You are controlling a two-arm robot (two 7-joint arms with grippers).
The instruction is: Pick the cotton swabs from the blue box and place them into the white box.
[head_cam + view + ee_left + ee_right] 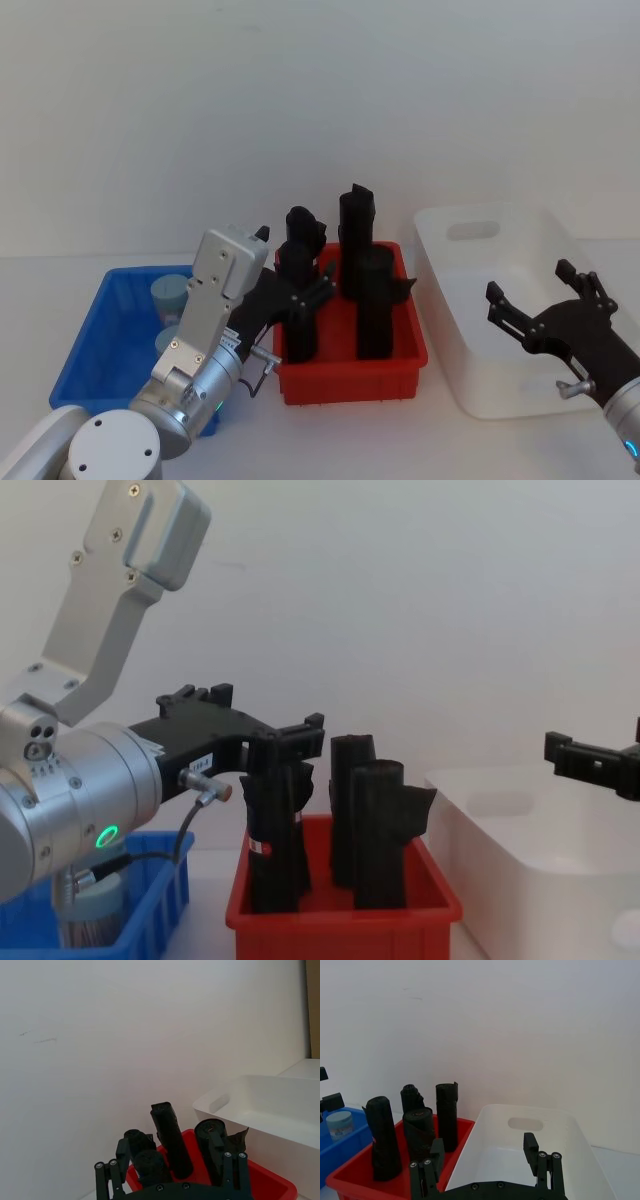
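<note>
Hovering left hand, head view: the left hand [291,266] is spread and holds nothing. It hangs over the border between the blue box [88,335] and the red bin [350,380]. I judge it is wide so that it can go around a round tub.
Contents, head view: the cotton swabs [167,293], 2 tubs, sit in the blue box, left of the left hand and untouched. Black rolls [358,260] stand upright in the red bin.
Right hand, head view: the right hand [535,298] is also spread and empty, above the near part of the white box [500,213]. No tub is seen inside this box.
Left wrist view: the left hand [169,1161] looks across the black rolls [170,1140] to the white box [260,1095].
Right wrist view: the right hand [484,1145] is open over the white box [530,1109]. 1 tub of cotton swabs [340,1125] shows in the blue box [335,1152].
Chest view: the left hand [255,715] is level and over the left edge of the red bin. The rolls between the boxes are probably an obstacle when carrying.
</note>
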